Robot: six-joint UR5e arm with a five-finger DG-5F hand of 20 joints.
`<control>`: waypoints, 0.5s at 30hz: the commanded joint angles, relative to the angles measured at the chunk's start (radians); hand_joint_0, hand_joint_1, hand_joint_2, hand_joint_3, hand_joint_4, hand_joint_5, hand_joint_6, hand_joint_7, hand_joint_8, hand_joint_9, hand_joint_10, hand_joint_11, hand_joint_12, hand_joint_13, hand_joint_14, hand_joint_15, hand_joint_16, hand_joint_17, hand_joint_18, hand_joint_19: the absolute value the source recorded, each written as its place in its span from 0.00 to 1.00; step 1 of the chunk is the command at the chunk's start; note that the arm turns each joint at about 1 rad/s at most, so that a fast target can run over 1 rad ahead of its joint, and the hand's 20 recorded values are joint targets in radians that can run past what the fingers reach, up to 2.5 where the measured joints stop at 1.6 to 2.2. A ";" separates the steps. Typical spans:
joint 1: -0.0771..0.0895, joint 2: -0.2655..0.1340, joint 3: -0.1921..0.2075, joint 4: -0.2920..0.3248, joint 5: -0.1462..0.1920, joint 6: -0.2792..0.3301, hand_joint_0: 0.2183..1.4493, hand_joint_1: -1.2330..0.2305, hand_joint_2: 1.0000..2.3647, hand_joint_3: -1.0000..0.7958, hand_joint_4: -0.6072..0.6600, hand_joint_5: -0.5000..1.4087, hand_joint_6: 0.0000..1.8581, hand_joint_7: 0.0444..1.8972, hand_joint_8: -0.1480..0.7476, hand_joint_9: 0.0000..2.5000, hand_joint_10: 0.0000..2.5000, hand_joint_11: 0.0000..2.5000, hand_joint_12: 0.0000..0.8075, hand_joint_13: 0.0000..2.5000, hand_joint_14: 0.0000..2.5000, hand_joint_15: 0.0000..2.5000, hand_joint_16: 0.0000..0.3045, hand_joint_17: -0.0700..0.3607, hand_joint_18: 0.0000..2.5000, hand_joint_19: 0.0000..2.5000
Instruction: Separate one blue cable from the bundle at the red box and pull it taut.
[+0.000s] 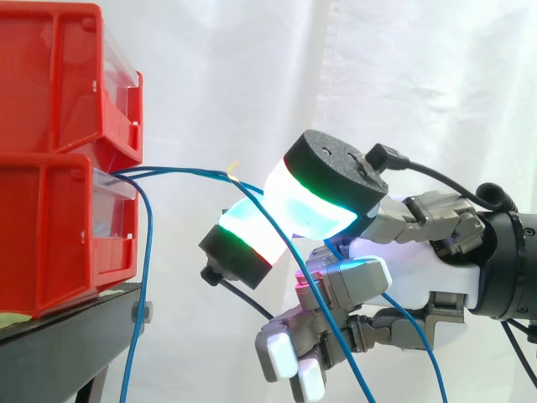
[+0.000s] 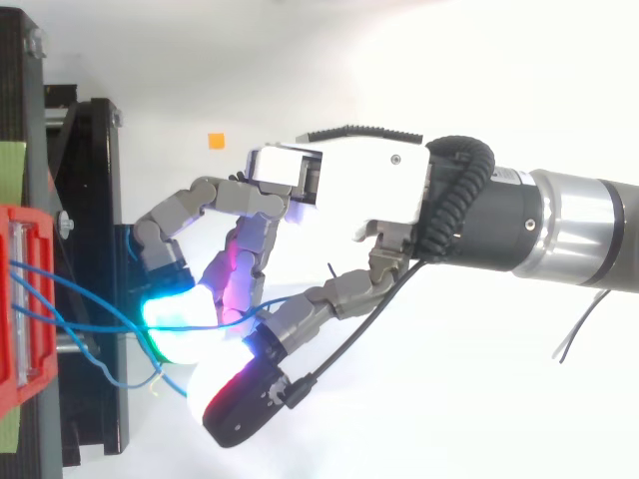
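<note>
The robot hand (image 1: 419, 264) sits right of the stacked red plastic bins (image 1: 50, 227), fingers curled, two glowing pads (image 1: 310, 210) clamped on one thin blue cable (image 1: 185, 170). That cable runs nearly level from between the bins to the pads; another blue strand (image 1: 148, 269) hangs beside the black stand (image 1: 59, 353).

Black stand (image 1: 59, 344), white curtain (image 1: 252, 67), orange square (image 2: 216, 141)

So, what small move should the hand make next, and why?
Probably draw the hand slightly away from the red box: its fingertips seem to pinch a blue cable, and the stretch towards the box curves slackly in the top view, not yet taut.
</note>
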 commanded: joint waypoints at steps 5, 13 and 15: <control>0.000 -0.002 0.000 -0.001 0.000 0.000 0.26 0.47 0.00 0.28 0.44 0.24 0.43 0.62 0.58 0.60 0.01 0.51 0.52 0.46 0.01 0.24 0.16 0.42 0.42 0.25; 0.000 0.000 0.000 0.000 0.000 0.000 0.31 0.51 0.00 0.28 0.46 0.24 0.41 0.64 0.56 0.59 0.01 0.49 0.51 0.46 0.01 0.24 0.16 0.41 0.41 0.25; 0.000 0.000 0.000 0.000 0.000 0.000 0.32 0.50 0.00 0.28 0.46 0.24 0.41 0.64 0.56 0.59 0.01 0.49 0.51 0.46 0.01 0.24 0.16 0.41 0.41 0.25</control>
